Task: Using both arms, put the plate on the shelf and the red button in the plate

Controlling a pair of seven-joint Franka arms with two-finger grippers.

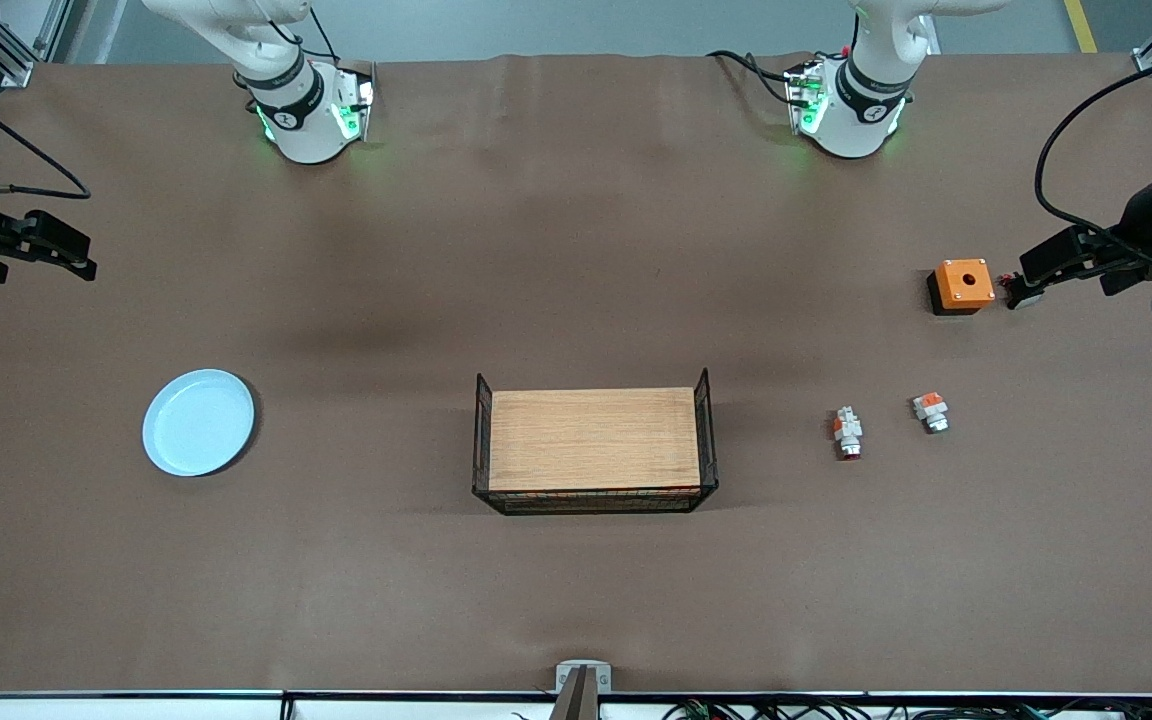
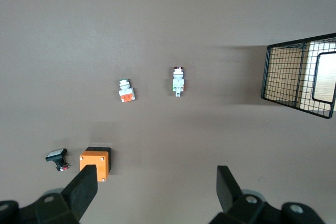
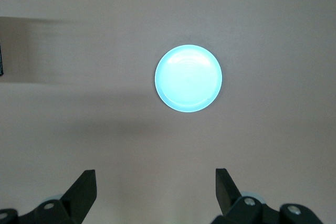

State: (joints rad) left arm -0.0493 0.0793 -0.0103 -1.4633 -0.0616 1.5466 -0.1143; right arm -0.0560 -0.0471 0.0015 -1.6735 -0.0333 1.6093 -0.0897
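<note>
Table (image 1: 576, 250): brown mat, all the kit spread across it; nothing picked up yet, so we're at the approach stage for both arms.
Rack (image 1: 593, 440): wire basket w/ wooden bottom, mid-table. We take this as the likely drop spot, but that's our guess only.
Plate (image 1: 198, 422): pale blue, flat on the mat toward the right arm's end, well apart from the rack. Right wrist view has it (image 3: 188, 78) centred ahead of the gripper.
Right gripper (image 1: 61, 250): up in the air over the table edge at its own end, fingers spread wide, empty.
Plate tip: it's shallow, so we'd come down on the rim w/ one finger inside, one outside, and pinch the raised lip. Lift level.
Left gripper (image 1: 1026, 285): high up, over by the orange box, fingers apart, nothing between them.
Orange box (image 1: 963, 286): square, hole on top, not our target. A small black part w/ white cap (image 2: 56, 157) sits next to it.
Stubby part (image 1: 931, 410): short, white, orange top. Decoy, leave it.
Red button (image 1: 847, 431): longer white-grey piece, orange band, lying on its side between rack and stubby part, nearer the front camera than the orange box. Seen too in left wrist view (image 2: 178, 82).
Button tip: we'd swing the left gripper over it, close across the narrow body, not along its length. Small and rollable, we reckon, so go slow.
Writing: no brand or label readable on any item.
</note>
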